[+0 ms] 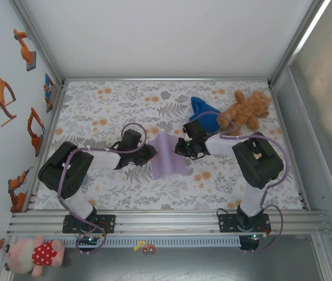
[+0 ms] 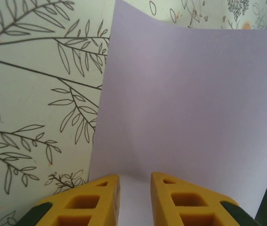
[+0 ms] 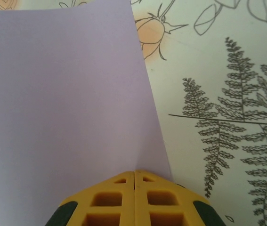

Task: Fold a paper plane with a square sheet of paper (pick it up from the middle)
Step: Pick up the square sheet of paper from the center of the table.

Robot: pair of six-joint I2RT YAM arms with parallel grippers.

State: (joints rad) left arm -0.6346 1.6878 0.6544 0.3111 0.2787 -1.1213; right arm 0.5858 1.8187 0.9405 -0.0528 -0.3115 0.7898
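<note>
Left gripper [image 2: 134, 201]: my yellow fingers [image 2: 98, 200] stand a little apart, with a clear gap between them. The surface of the square sheet of paper [image 1: 168, 155] fills that gap, so the left side is not clamping it. From above, the sheet sits mid-table between my two grippers on the floral table cover [image 1: 113, 102], with the left gripper at its left edge and the right one at its right edge. It does not lie dead flat: it bows gently, and the far edge curves in the left wrist view. Handling judgement: very light, thin, limp under its own span and quick to crease or tear, and smooth enough to slide on the cover. A light pinch is enough, and any tug from one side will drag or buckle it. Best hold is at mid-edge or along the centre line, so the halves hang evenly for the first fold. No crease is visible yet, so folding has barely begun. Right gripper [image 3: 134, 188]: fingers are pressed together, pinching the sheet's right margin at the seam. The lavender surface spreads leftward from there. Further right, well apart from the sheet, lie the deep blue cloth [image 1: 201, 110] and the brown teddy bear [image 1: 247, 109], touching each other.
</note>
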